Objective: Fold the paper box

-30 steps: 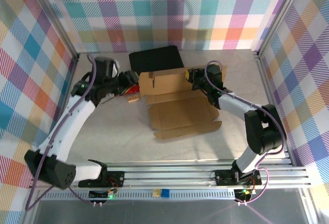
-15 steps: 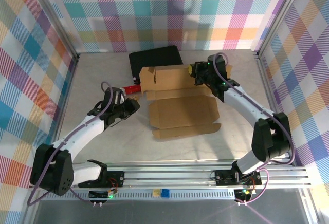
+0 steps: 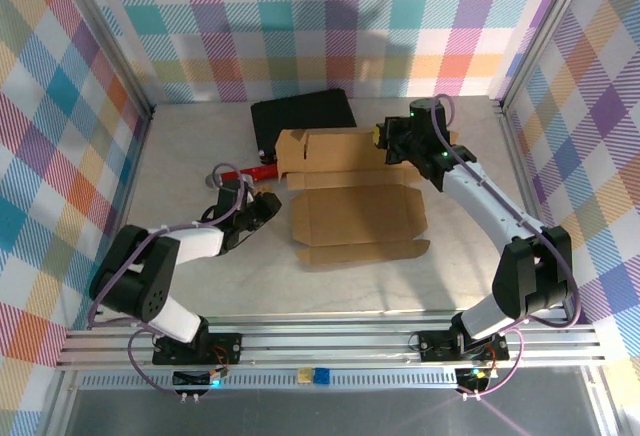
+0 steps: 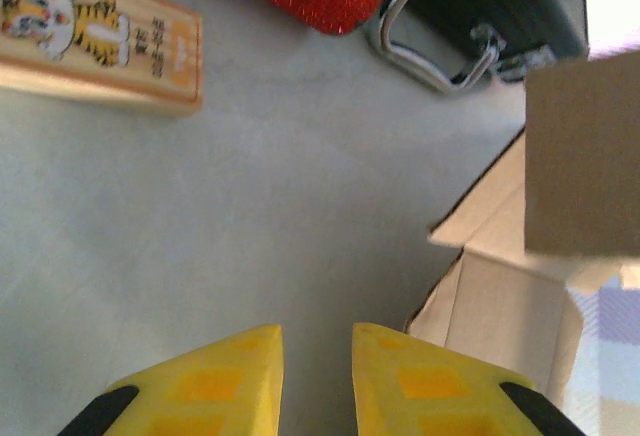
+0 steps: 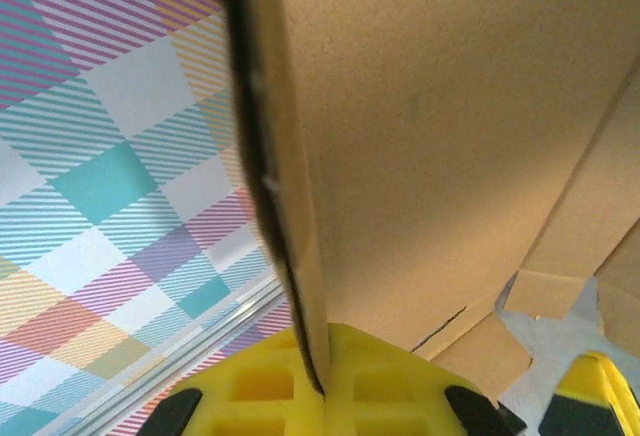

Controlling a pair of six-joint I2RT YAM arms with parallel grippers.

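Observation:
The brown paper box lies open at mid table, its base flat and its rear panel standing up. My right gripper is at that panel's right end. In the right wrist view the gripper is shut on the paper box's thin panel edge. My left gripper rests low by the table, just left of the box and apart from it. In the left wrist view its yellow fingers stand slightly open over bare table, with the box's corner flap to their right.
A black hard case with a metal handle lies behind the box. A red glittery item and a wooden block with a tiger picture lie left of the box. Checked walls and metal frame rails enclose the table.
My left arm has drawn back from the box's left flap and dropped almost straight down. My right gripper shifted slightly right and back, still holding the raised panel.

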